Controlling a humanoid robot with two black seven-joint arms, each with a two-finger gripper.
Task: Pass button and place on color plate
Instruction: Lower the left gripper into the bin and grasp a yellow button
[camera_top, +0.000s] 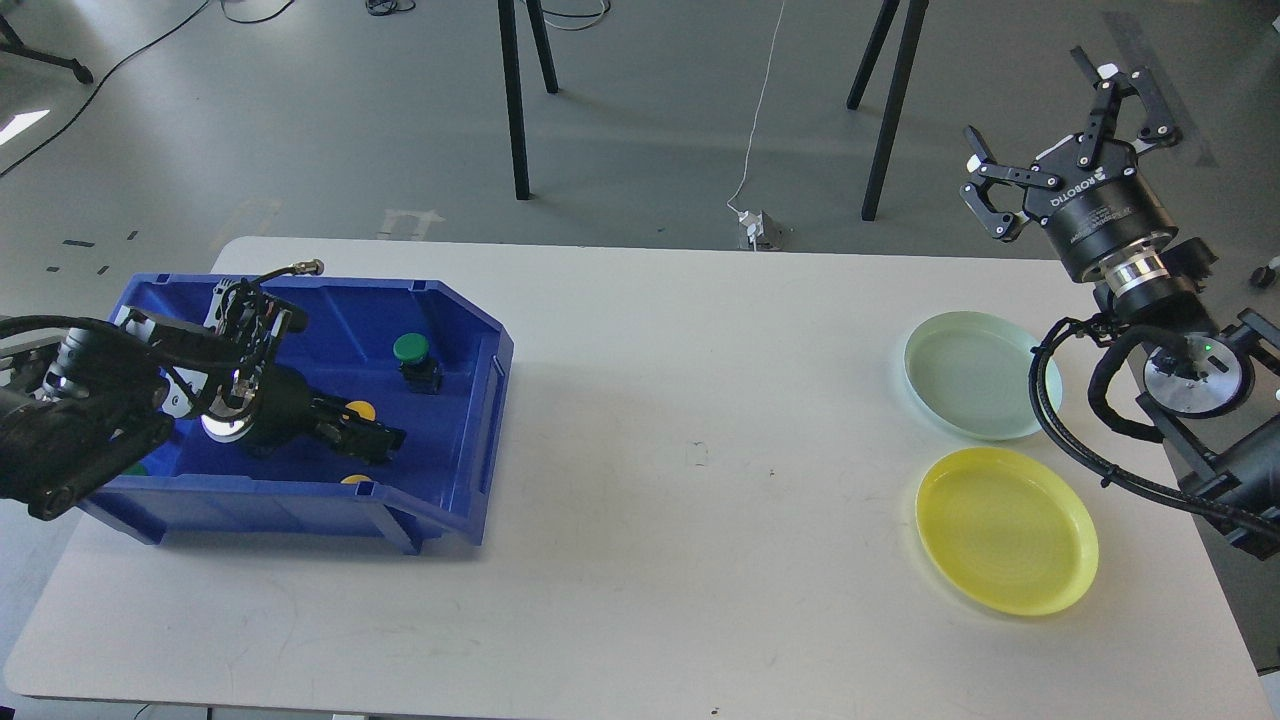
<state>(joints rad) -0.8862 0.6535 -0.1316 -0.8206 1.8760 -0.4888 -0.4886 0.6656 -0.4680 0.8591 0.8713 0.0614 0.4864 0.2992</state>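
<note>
A blue bin (470, 420) stands at the table's left. In it a green button (411, 349) on a black base stands upright. Two yellow buttons show partly, one (361, 409) by my left gripper, one (356, 480) at the front wall. My left gripper (385, 440) reaches down into the bin next to the yellow buttons; its fingers are dark and cannot be told apart. My right gripper (1065, 120) is open and empty, raised beyond the table's far right. A pale green plate (980, 375) and a yellow plate (1005, 530) lie at the right.
The white table (700, 480) runs between the bin and the plates. Black stand legs (515, 100) and a white cable (760, 110) are on the floor behind the table. My right arm's cables (1060, 420) hang over the pale green plate's right rim.
</note>
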